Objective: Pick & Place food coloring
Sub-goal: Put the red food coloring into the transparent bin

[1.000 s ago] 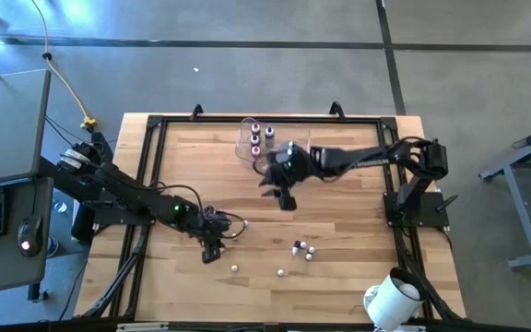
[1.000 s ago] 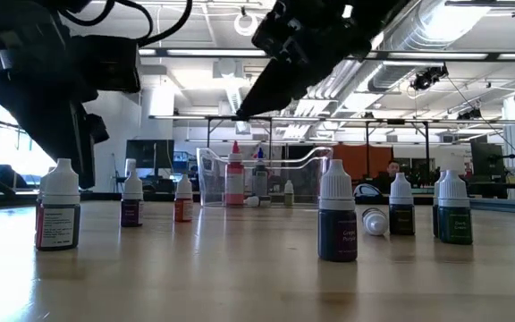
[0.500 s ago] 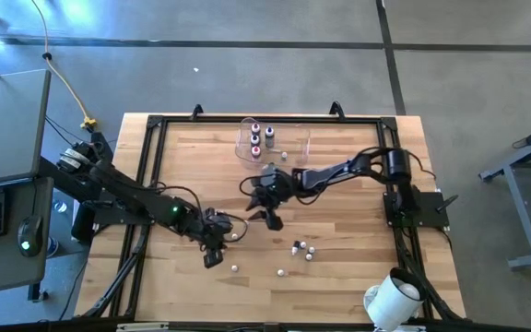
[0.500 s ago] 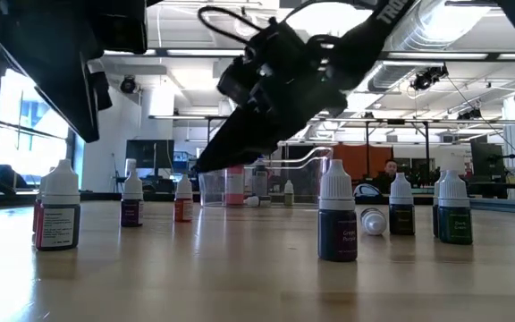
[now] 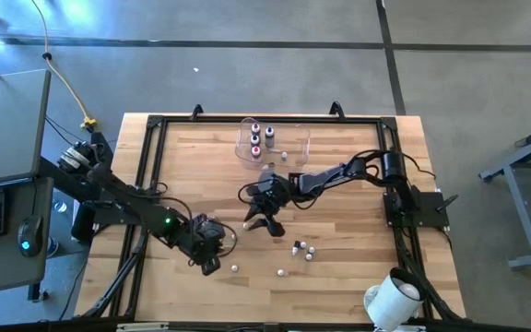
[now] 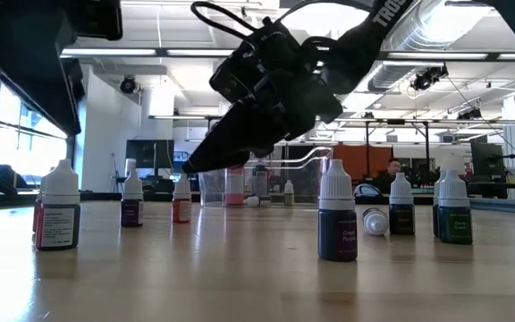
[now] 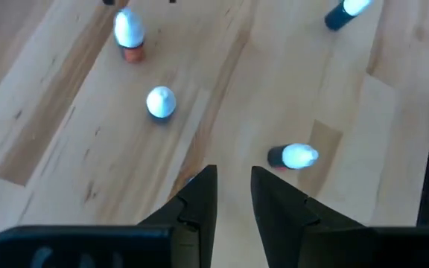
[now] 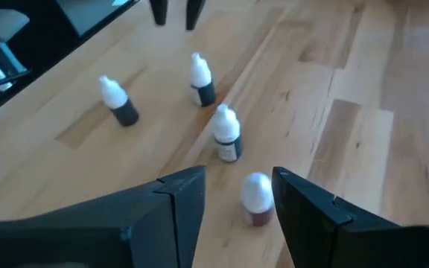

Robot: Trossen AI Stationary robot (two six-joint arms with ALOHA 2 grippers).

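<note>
The food coloring bottles, tiny with white caps, are scattered over the wooden table: one point(image 5: 235, 268), another point(image 5: 281, 273) and a small cluster point(image 5: 302, 249) stand toward the near edge. My right gripper point(image 8: 238, 175) is open and low over the table's middle. A red-bodied bottle point(image 8: 258, 197) stands upright between its fingers, and I see no touch. My left gripper point(image 7: 234, 175) hangs above the table at the near left. Its fingers are close together with nothing between them. Below it are two upright bottles.
A clear plastic tub point(image 5: 270, 143) holding a few bottles stands at the far middle. A big white cylinder point(image 5: 390, 300) sits off the near right corner. Three more bottles point(image 8: 228, 134) stand ahead of my right gripper. A black frame point(image 5: 150, 184) borders the table.
My right gripper has come down from beside the tub toward the table's near left, tipping lower, and now straddles the red-bodied bottle. My left gripper has risen, lifting higher in the low view, and drifted slightly toward the near edge. No bottle has moved.
</note>
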